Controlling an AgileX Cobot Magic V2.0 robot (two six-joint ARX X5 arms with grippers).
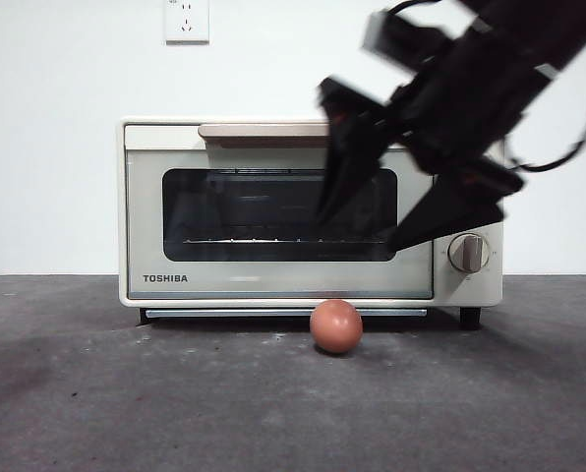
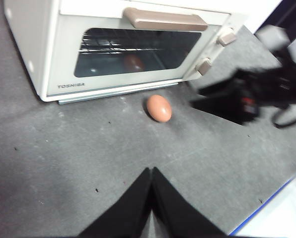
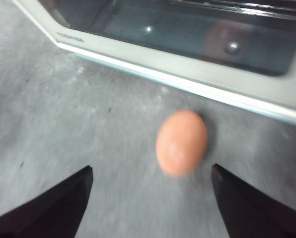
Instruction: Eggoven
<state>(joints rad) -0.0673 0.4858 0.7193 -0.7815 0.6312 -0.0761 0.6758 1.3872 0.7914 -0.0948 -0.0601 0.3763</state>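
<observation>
A reddish-brown egg [image 1: 335, 326] lies on the dark table just in front of the cream TOSHIBA toaster oven [image 1: 273, 285], whose glass door is shut. The egg also shows in the left wrist view [image 2: 159, 108] and the right wrist view [image 3: 181, 143]. My right gripper [image 1: 362, 231] comes down from the upper right, open, above the egg and in front of the oven door; its jaws stand wide on either side of the egg in the right wrist view. My left gripper [image 2: 151, 174] is shut and empty, well back from the egg.
The oven has a tan door handle [image 1: 263, 133] along its top and a round knob [image 1: 468, 253] at its right. A wall socket [image 1: 186, 20] is on the white wall behind. A white and blue object [image 2: 282, 213] lies at the table's edge.
</observation>
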